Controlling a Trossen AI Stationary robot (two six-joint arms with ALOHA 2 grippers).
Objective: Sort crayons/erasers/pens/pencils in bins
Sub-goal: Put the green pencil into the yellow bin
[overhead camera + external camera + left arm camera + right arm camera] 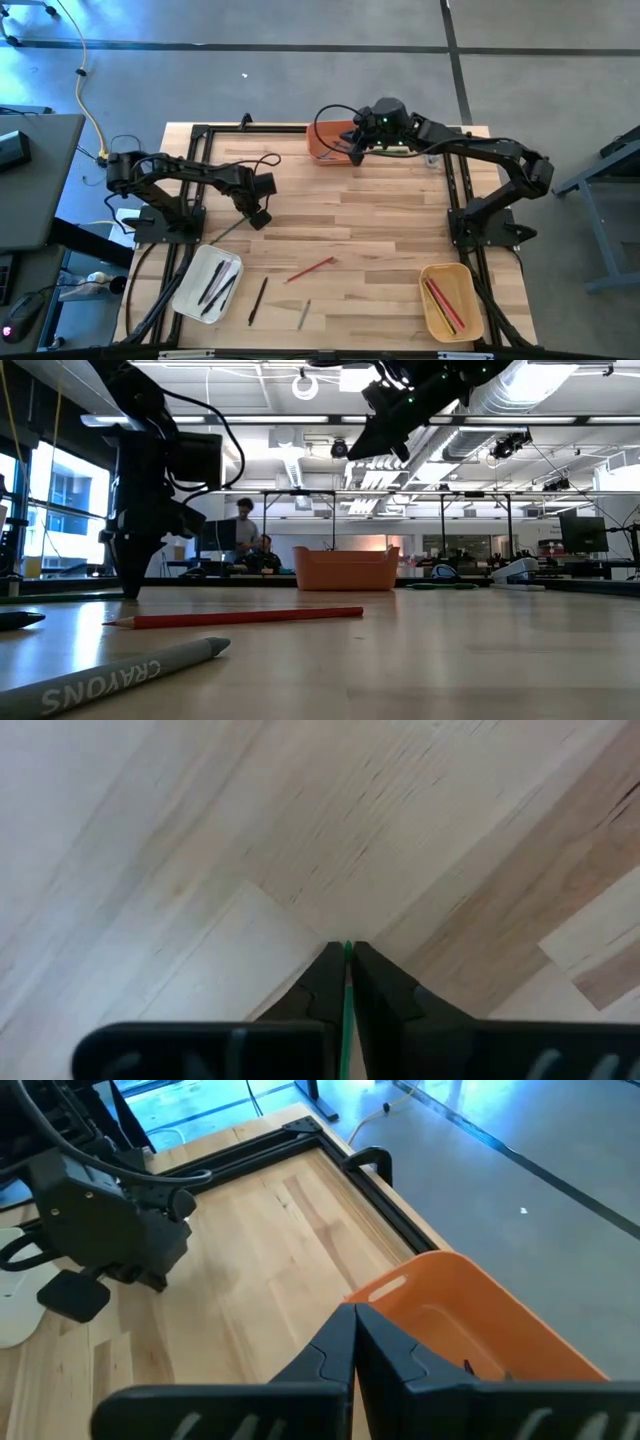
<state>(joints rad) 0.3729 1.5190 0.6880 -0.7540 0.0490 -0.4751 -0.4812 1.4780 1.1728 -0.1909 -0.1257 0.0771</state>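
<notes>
Left hand (259, 216) pinched shut on green pencil (347, 1010) low over desk (380, 210); thin end-on grip, I'd expect it to swivel or slip out when lifted.

Pale planked wood table (380, 210), smooth and matt; glossy orange plastic bin (470, 1315) at its far edge; matt paper-wrapped grey crayon (120, 675)

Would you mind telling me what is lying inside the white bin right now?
In the high view, the white bin holds a few dark sticks lying lengthwise. How many, and whether they are pens or pencils, cannot be told.
</notes>
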